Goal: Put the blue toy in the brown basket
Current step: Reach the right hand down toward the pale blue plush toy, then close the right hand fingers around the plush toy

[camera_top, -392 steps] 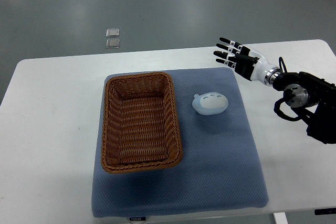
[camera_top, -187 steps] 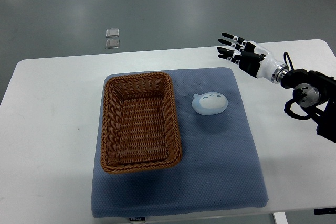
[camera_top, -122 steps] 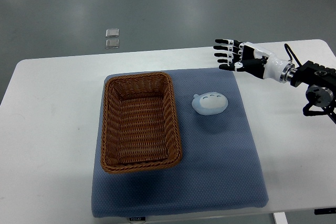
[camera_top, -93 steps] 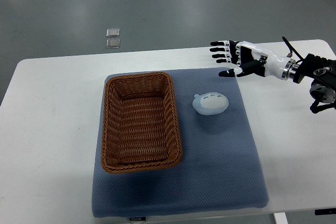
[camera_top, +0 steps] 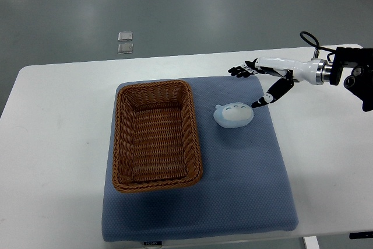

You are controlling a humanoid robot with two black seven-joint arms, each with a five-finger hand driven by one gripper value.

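The pale blue toy [camera_top: 233, 114] lies on the blue-grey mat [camera_top: 245, 190], just right of the brown wicker basket [camera_top: 156, 136]. The basket's inside holds nothing. My right hand [camera_top: 249, 86] comes in from the right edge and hovers just above and right of the toy. Its fingers [camera_top: 240, 71] are spread wide and its thumb tip is close to the toy's right side. It holds nothing. My left hand does not show.
A white table [camera_top: 52, 144] carries the mat. Two small grey squares [camera_top: 125, 42] lie on the floor beyond the table's far edge. The right arm's black wrist and cable [camera_top: 349, 71] hang over the table's far right corner.
My right hand has swung left and down from the table's far right toward the toy, turning edge-on with fingers spread. The toy and basket have not moved.
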